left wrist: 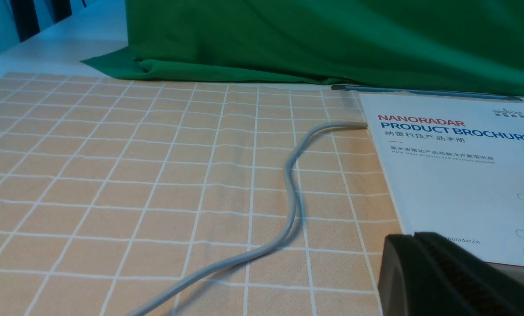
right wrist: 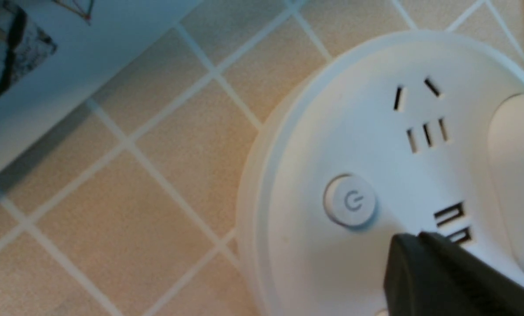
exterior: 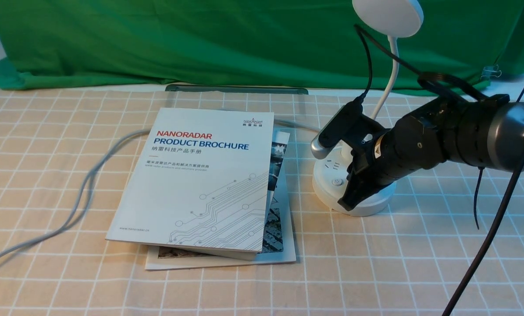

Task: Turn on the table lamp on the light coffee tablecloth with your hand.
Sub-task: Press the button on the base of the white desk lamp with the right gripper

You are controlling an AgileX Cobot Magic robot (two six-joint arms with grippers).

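The white table lamp stands on the light coffee tablecloth (exterior: 419,245) at the right. Its disc head (exterior: 388,15) is up high on a thin neck (exterior: 389,74) above the round base (exterior: 327,186). My right gripper (exterior: 346,204), the hand, is shut and empty, pointing down over the front of the base. In the right wrist view its tip (right wrist: 415,239) is just beside the round power button (right wrist: 351,201) and the socket slots (right wrist: 426,134); I cannot tell whether it touches the base. My left gripper (left wrist: 413,237) is shut and empty, held well above the cloth at the front left.
A stack of brochures (exterior: 209,175) lies left of the lamp. A grey cable (exterior: 86,184) runs from under it across the cloth to the left edge. Green cloth (exterior: 200,39) hangs at the back. Black cables (exterior: 494,219) hang from my right arm.
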